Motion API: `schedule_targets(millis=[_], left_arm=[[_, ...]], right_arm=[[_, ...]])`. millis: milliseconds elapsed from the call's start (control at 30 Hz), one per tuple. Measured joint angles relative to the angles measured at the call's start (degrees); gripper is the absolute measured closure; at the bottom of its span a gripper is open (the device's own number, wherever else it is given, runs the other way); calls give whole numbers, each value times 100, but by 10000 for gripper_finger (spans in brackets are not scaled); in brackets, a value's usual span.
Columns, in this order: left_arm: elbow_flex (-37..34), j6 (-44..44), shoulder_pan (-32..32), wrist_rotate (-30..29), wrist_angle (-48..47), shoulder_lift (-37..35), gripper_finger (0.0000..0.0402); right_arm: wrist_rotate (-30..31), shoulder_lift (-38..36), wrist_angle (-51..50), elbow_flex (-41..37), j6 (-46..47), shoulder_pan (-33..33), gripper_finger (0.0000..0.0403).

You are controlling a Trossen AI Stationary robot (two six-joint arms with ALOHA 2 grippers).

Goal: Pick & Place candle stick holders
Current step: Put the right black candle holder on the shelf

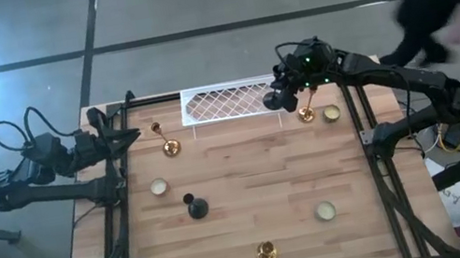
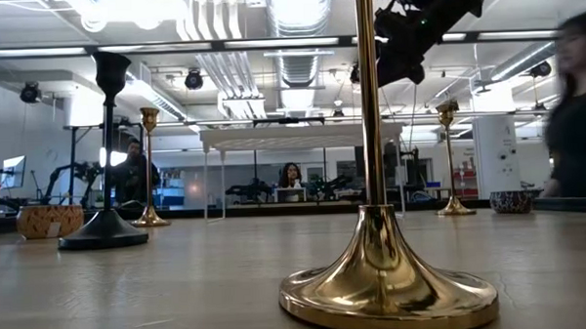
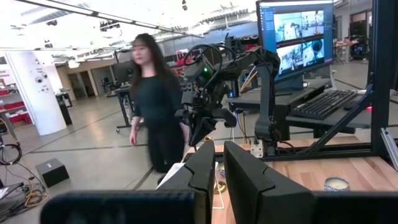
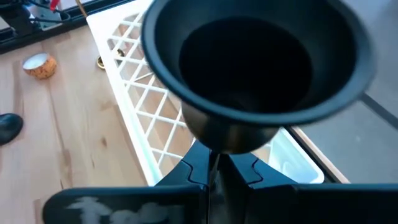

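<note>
Right gripper (image 1: 285,93) hangs over the near-right corner of the white lattice tray (image 1: 227,101), its fingers pinched tight on the stem of a black candle stick holder (image 4: 249,68) whose cup fills my right wrist view, with the tray's lattice showing beneath it. I read this as the carry-and-place step: the holder is lifted clear of the wood and poised above the tray, not yet set down. My next move, as I judge it, calls for a straight descent until the base meets the lattice, then a release without tipping the piece; from overhead the holder's cup shows beside the wrist, but I cannot say how upright it hangs. That arm reaches in from the right edge, elbow bent, wrist turned downward. Left gripper (image 3: 216,180) waits at the table's left edge with its fingers nearly together and nothing between them. On the tabletop (image 1: 247,173) I see a gold stick (image 1: 164,141) at far left, another gold stick (image 1: 306,114) just beside the working wrist, a third (image 1: 266,253) at the near edge, a second black holder (image 1: 196,207) mid-table, and three cream cups (image 1: 159,187) (image 1: 331,113) (image 1: 324,211) well apart.
</note>
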Motion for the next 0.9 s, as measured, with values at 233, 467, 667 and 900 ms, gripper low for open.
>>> schedule_targets(millis=[233, 467, 667, 900], left_arm=[[0, -28, 2, -2, 5, 0, 362], [0, -33, 0, -53, 12, 0, 362], [0, -34, 2, -75, 12, 0, 362], [0, -39, 2, -76, 14, 0, 362]], right_arm=[[-1, 0, -49, 16, 46, 0, 394], [-17, 7, -329, 170, 77, 0, 393], [-13, 7, -407, 201, 73, 0, 392], [-9, 7, -370, 199, 66, 0, 392]])
